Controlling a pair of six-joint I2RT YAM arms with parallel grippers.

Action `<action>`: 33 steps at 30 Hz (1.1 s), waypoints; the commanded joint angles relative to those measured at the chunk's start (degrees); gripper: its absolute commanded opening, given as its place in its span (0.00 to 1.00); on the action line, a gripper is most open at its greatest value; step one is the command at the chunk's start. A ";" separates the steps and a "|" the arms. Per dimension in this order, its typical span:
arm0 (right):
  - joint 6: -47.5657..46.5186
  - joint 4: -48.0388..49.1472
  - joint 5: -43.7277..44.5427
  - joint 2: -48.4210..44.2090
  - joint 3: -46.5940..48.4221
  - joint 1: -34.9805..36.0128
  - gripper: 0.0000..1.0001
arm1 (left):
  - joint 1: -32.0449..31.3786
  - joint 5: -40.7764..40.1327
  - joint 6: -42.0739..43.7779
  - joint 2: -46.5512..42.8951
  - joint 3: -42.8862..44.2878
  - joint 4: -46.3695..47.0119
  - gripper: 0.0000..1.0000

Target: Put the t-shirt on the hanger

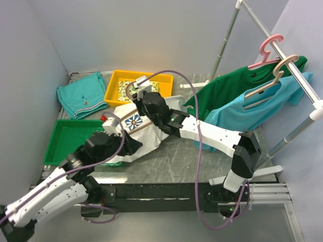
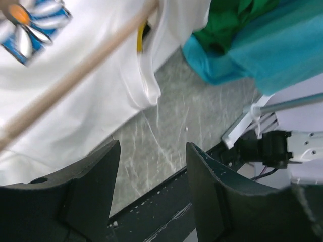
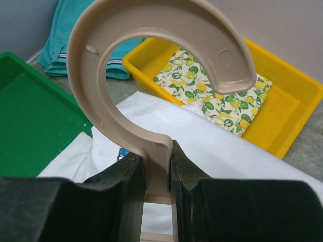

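Dressing the hanger looks underway. Top view: t-shirt lies just in front of the yellow tray; your arms converge over it. Left wrist: left gripper parted, holding nothing, beside cloth. Right wrist: right gripper clamped on hanger neck, hook upright before the tray. Next, you likely need a cloth grip.

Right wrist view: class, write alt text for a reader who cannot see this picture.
The right hand grips the stem of the beige hanger, its hook curving upward. Behind lie the white t-shirt, a green tray and a yellow tray holding lemon-print cloth.
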 commanded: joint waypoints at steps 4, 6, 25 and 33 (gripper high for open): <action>0.62 1.61 1.47 -0.84 4.34 -0.48 0.00 | -16.45 -23.23 -15.95 11.01 -3.72 16.97 0.60; 0.97 1.61 1.47 -1.11 3.99 -0.48 0.00 | -20.06 -32.98 -24.12 13.31 -4.60 18.11 0.53; 2.55 1.78 -0.03 -2.51 2.94 -0.48 0.00 | -20.61 -41.01 -39.26 33.36 -0.13 19.96 0.51; 2.73 1.70 -0.20 -2.69 2.94 -0.48 0.00 | -20.61 -40.30 -41.36 36.17 0.23 18.31 0.46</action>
